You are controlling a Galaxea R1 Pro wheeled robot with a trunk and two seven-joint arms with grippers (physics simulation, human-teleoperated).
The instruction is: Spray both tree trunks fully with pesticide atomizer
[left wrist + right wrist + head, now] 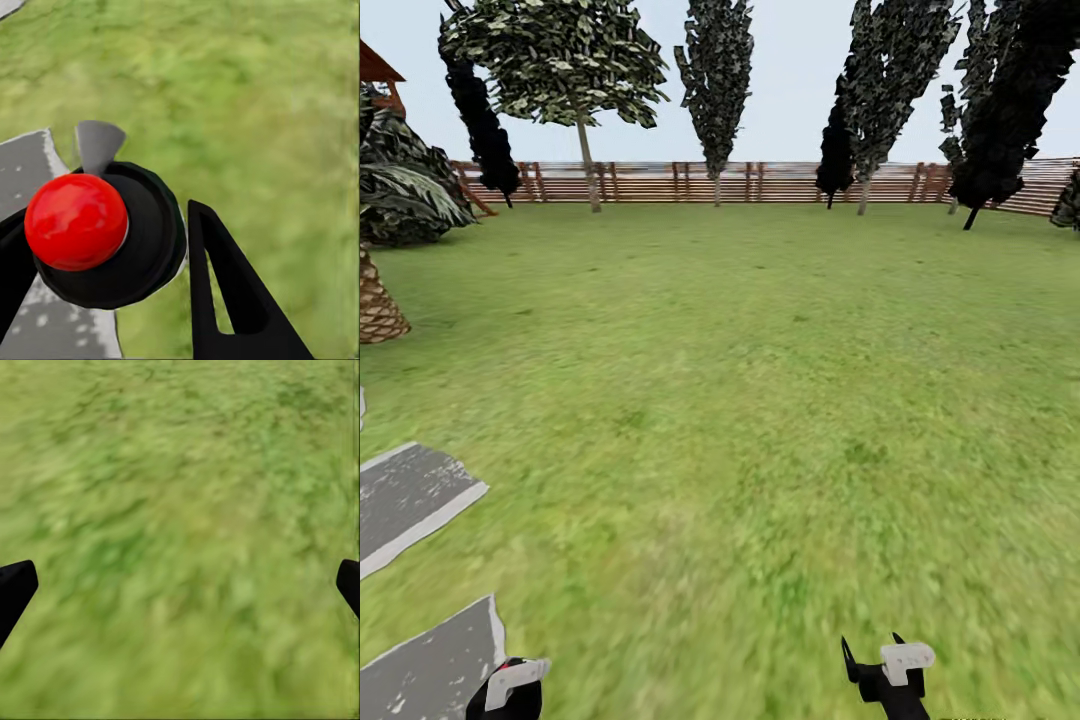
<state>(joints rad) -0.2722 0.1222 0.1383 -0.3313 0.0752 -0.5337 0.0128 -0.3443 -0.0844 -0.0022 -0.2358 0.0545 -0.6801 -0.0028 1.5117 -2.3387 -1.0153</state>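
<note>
My left gripper (pixel 112 247) is clamped on the atomizer (pixel 109 236): black round body, red ball cap (pixel 75 221), grey nozzle (pixel 97 142) sticking out past it. One black finger (pixel 225 292) sits tight against its side, the other at the frame edge on the far side. In the head view the left gripper (pixel 510 690) is low at the bottom edge, over the edge of a grey paving slab (pixel 430 670); a second slab (pixel 405 500) lies further ahead.

My right gripper (pixel 180 585) is spread wide, fingertips (pixel 15 585) at opposite frame edges, only blurred grass between. Head view has it (pixel 885 675) low over the lawn (pixel 760 400).

Trees: several stand along the slat fence (pixel 760 182) far across the lawn. The pale-trunked one (pixel 588 150) is at the left, well away from me. A palm trunk (pixel 375 305) is at the left edge. Can't make out any pesticide specks.
</note>
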